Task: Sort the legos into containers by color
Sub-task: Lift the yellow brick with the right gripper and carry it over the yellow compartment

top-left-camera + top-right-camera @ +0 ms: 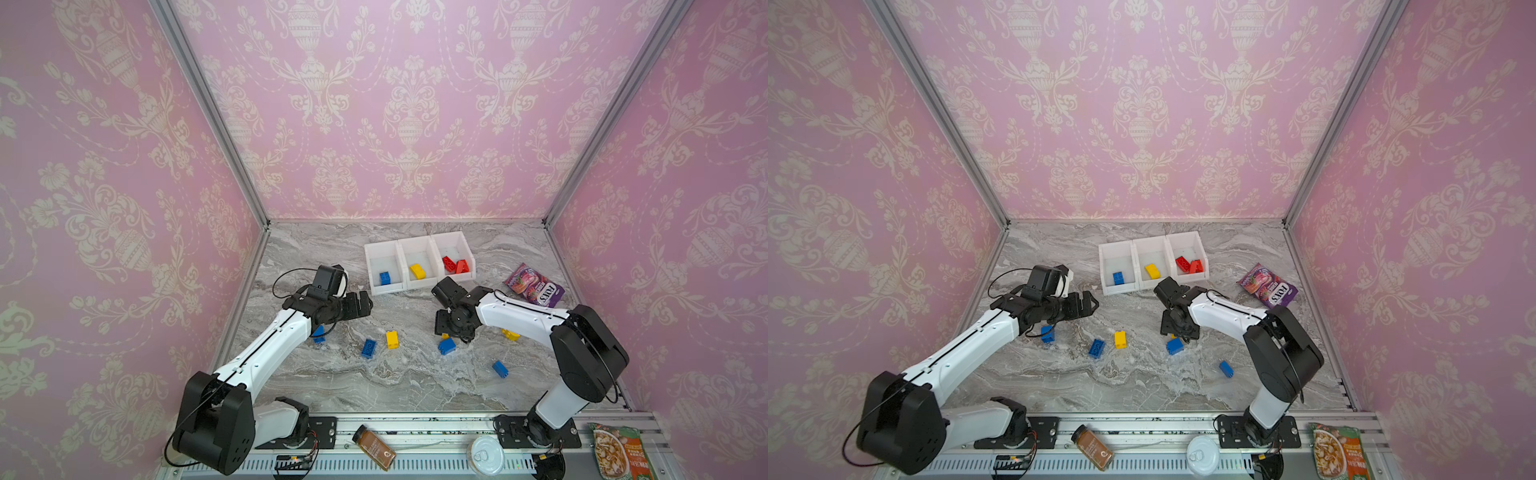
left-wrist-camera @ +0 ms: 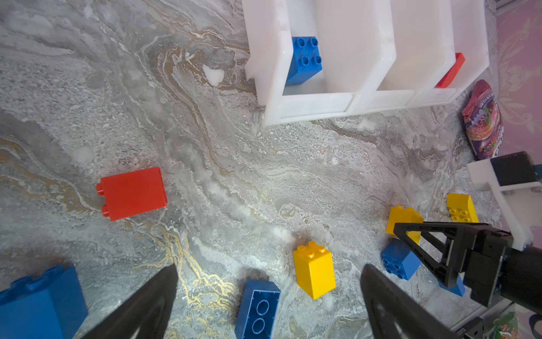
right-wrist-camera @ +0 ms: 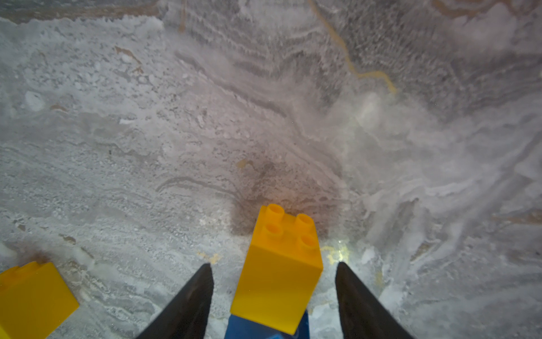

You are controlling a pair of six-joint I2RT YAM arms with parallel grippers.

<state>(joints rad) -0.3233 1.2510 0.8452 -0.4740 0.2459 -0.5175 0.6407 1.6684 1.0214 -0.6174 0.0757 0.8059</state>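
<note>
The right gripper [image 3: 273, 264] straddles a yellow brick [image 3: 281, 273] on the table [image 3: 146, 146], its fingers apart with a gap on each side. The left gripper [image 2: 269, 267] hangs wide open and empty. A blue brick [image 3: 252, 331] sits right against the yellow one, so an off-centre squeeze could tip it or drag the blue one toward the bins [image 1: 419, 286].

left gripper [image 1: 367, 306] tilted downward, jaws wide, right gripper [image 3: 272, 266] pointing down, jaws parted
</note>
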